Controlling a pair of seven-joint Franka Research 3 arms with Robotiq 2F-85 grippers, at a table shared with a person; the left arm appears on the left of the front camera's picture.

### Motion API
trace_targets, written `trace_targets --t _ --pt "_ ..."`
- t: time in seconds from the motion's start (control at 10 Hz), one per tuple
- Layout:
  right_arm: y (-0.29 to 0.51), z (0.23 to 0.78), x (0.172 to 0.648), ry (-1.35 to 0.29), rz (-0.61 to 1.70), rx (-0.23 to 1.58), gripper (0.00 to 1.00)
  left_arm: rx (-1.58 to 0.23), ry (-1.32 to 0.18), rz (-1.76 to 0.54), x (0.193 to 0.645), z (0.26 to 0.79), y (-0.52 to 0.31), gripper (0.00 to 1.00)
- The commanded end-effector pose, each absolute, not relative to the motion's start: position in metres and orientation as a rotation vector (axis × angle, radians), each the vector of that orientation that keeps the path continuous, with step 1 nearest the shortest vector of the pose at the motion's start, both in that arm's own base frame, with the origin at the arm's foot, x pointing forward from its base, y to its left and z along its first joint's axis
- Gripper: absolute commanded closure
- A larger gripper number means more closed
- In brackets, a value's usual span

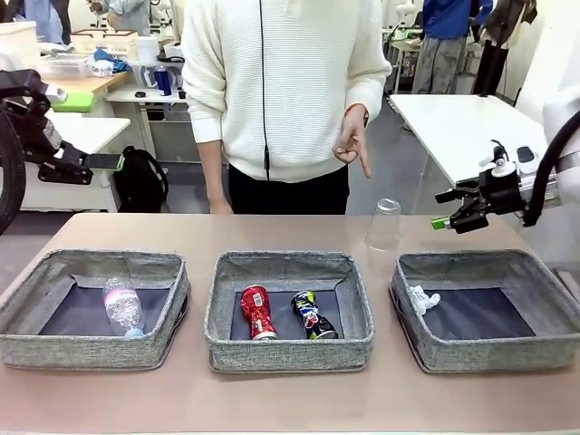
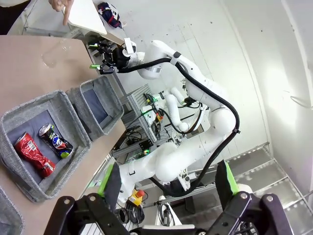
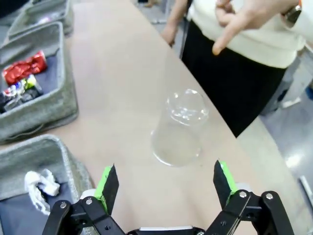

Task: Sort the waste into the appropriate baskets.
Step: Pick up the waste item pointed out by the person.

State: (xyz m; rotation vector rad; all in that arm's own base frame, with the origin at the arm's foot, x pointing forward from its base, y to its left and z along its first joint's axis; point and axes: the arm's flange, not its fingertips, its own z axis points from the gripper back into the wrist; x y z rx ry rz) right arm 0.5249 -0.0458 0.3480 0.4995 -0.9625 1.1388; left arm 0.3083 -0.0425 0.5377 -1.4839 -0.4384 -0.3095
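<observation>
Clear plastic cup (image 3: 178,128) was the one item left out: upside down on the counter (image 1: 272,231), rim down, at the far edge just behind the gap between the middle basket (image 1: 288,310) and the right basket (image 1: 489,308). Person's hand (image 1: 353,140) pointed down toward it.

Already binned: clear plastic bottle (image 1: 121,306) in the left basket (image 1: 91,308), red crushed can (image 1: 256,312) and dark multicoloured crushed can (image 1: 314,315) side by side in the middle one, crumpled white paper ball (image 1: 421,298) in the right one, against its left wall.

Right hand (image 3: 166,181) was open wide, empty, hovering just short of the cup with the cup lined up between its fingers. Left hand (image 2: 166,186) also open, empty, parked high and well off to the left, away from everything.

Handling guess: cup looked thin-walled, very light, smooth. It'd likely flex and crush under a hard squeeze, and could skid or tip if bumped by one finger first. I'd take it across the mid-wall, both pads landing together, light force. The closed base on top looked stiffer than the open rim, so biasing the grip upward seemed safer. Transparent too, so the edges were hard to judge.
</observation>
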Motion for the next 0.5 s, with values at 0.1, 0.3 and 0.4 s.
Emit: trace_targets --t 0.1,0.3,0.4 --pt "-0.059 0.346 0.541 -0.932 1.084 0.477 0.0 -1.5 -0.463 -0.328 0.307 0.538 -0.045 0.0" --pt "-0.057 0.328 0.578 -0.954 1.085 0.544 0.0 -1.5 -0.463 -0.328 0.307 0.538 -0.045 0.0" --pt "-0.058 0.321 0.598 -0.928 1.082 0.551 0.0 -1.5 -0.463 -0.328 0.307 0.538 -0.045 0.0"
